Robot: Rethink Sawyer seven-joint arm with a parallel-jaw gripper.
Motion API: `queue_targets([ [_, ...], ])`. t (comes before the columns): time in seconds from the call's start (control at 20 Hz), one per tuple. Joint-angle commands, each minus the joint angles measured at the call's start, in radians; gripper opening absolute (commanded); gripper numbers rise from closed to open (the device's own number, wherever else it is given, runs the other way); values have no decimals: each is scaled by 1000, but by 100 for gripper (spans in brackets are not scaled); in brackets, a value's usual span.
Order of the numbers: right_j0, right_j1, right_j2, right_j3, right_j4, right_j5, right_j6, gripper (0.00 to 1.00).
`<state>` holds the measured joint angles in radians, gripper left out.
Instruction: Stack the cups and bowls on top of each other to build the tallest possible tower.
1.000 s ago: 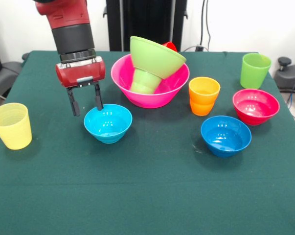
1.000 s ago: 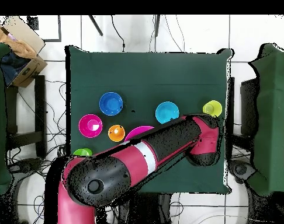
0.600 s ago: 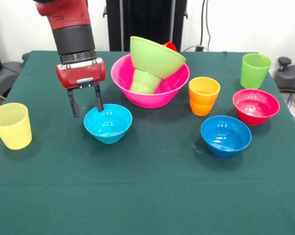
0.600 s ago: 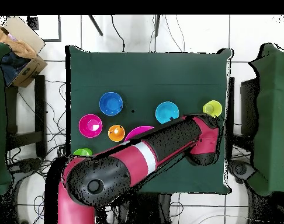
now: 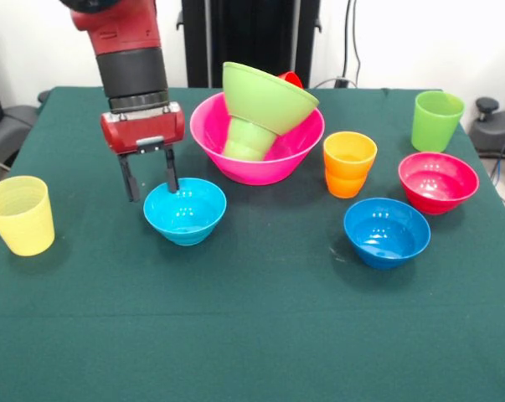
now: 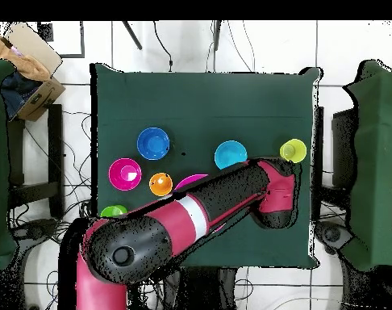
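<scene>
Front view, tool [image 5: 150, 185] released (fingers spread), one finger at light blue bowl [image 5: 185, 210] rim, bare cloth in front.

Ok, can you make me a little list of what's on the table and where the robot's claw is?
claw: gripper open, at the light blue bowl's far rim
tower: pink bowl holding a small green cup, tilted lime green bowl on it, red cup peeking behind
loose cups: yellow cup, orange cup, tall green cup
loose bowls: magenta bowl, dark blue bowl
</scene>
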<state>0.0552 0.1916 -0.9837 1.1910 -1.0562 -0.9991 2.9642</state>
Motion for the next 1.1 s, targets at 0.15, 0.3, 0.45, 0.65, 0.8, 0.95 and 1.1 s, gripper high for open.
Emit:
queue_targets([
  [0.15,51,118,126,-82,-82,187,100,100],
  [0.3,35,106,155,-57,-44,206,35,100],
  [0.45,27,116,157,-30,-43,216,18,100],
  [0.65,14,181,146,-38,-77,255,-8,100],
  [0.8,-52,170,182,-16,4,210,-216,100],
  [0.95,-60,166,187,-14,-6,183,-224,100],
  [1.1,-47,170,182,-22,-21,196,-187,100],
])
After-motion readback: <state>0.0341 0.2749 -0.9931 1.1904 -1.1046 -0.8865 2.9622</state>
